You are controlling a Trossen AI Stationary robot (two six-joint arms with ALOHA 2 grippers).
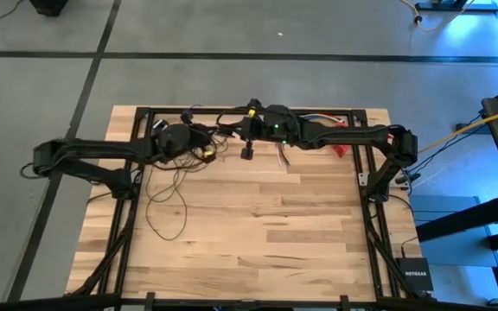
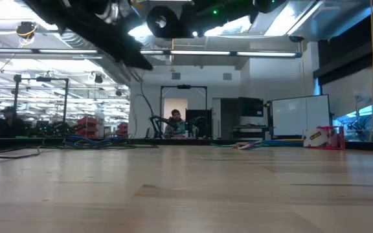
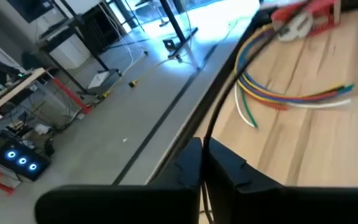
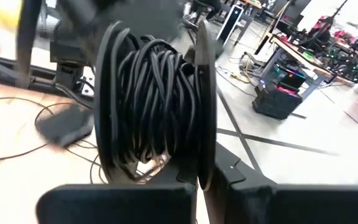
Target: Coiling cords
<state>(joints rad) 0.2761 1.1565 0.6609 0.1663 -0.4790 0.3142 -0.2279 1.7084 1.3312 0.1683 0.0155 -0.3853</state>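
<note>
The left gripper point(image 3: 204, 163), raised at the table's far edge, has its fingers point(image 3: 188, 163) closed on the thin dark cord point(image 3: 229, 99), which rises from between them and runs past the bundle of multicoloured wires point(image 3: 291, 96) lying on the wooden table point(image 1: 258, 233). The right gripper point(image 4: 207, 177), raised beside it at the far edge, is pinched shut on the rim of a black spool point(image 4: 157, 102) wound thick with cord. Below the left arm, loose loops of the cord point(image 1: 167, 203) trail across the left half of the table, well apart from the red tape dispenser point(image 3: 306, 15) near the far right corner.
</note>
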